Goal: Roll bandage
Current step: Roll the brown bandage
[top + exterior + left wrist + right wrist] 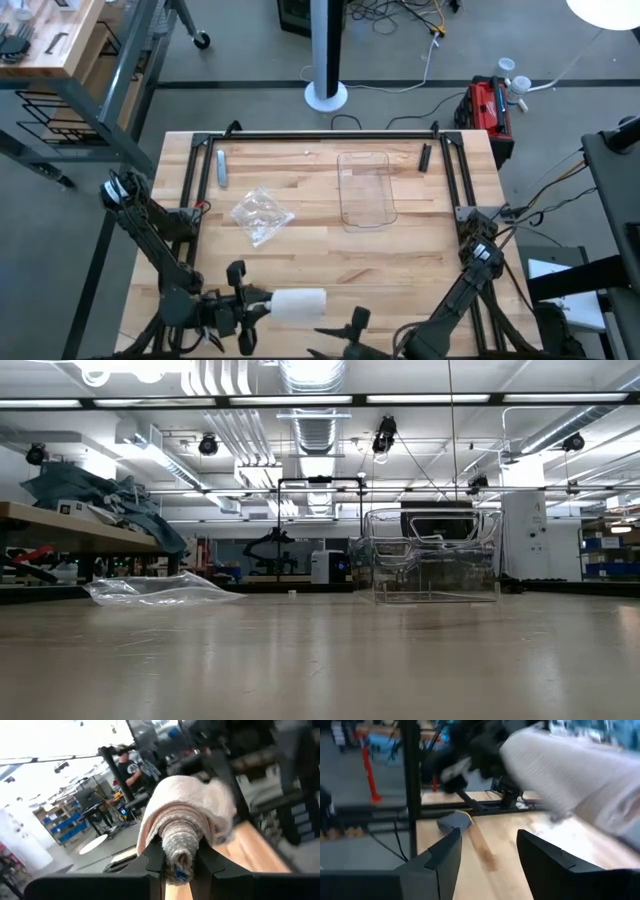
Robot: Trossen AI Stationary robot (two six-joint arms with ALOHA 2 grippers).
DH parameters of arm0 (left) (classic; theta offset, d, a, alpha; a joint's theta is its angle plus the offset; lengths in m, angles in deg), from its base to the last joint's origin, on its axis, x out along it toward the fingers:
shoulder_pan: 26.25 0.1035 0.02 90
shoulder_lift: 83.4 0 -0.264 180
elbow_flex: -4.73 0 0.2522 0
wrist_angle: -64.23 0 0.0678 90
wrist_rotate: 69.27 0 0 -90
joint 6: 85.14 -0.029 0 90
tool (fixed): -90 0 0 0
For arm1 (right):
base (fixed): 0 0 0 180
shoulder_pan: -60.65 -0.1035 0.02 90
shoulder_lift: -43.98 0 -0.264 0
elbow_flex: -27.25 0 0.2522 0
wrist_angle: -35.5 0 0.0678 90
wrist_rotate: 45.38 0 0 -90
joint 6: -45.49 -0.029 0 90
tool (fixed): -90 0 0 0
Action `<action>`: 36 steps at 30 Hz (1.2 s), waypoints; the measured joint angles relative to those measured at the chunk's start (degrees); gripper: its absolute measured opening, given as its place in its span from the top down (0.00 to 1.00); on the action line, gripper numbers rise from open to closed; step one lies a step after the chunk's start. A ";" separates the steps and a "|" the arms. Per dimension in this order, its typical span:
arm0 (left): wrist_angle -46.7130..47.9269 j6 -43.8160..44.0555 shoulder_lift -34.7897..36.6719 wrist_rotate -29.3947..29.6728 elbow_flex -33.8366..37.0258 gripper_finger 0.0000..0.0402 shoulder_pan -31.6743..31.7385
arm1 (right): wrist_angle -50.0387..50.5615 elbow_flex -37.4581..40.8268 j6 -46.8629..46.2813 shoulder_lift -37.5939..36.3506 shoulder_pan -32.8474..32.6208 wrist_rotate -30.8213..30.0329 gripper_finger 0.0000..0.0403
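At the frame's bottom, the left end effector (240, 305) clamps the bandage (297, 303), roll pointing right toward the open right end effector (345, 328).

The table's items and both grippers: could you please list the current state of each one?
bandage: rolled into a cylinder, held at one end near the table's front edge.
left gripper: fingers shut on the bandage's end.
right gripper: fingers open, empty, beside the bandage's free end.
clear tray: upright on the table, nothing visible inside.
plastic wrapper: crumpled, lying flat on the table, left of the tray.
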State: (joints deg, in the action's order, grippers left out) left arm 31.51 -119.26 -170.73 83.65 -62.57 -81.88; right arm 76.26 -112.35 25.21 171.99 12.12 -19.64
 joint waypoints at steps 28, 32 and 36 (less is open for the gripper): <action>1.01 5.15 0.04 2.54 -3.02 0.91 -0.60 | -29.47 -0.20 93.35 4.62 0.52 -13.73 0.54; 1.69 5.09 0.04 2.50 -3.02 0.91 -0.60 | -29.31 -0.40 93.42 4.35 1.34 -13.34 0.55; 1.71 5.04 0.04 2.52 -3.02 0.91 -0.60 | -29.43 -2.61 94.27 4.12 1.56 -13.27 0.57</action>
State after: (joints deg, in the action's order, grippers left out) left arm 33.22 -114.22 -170.69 86.16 -65.58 -82.48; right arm 46.84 -114.96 119.49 176.10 13.68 -32.91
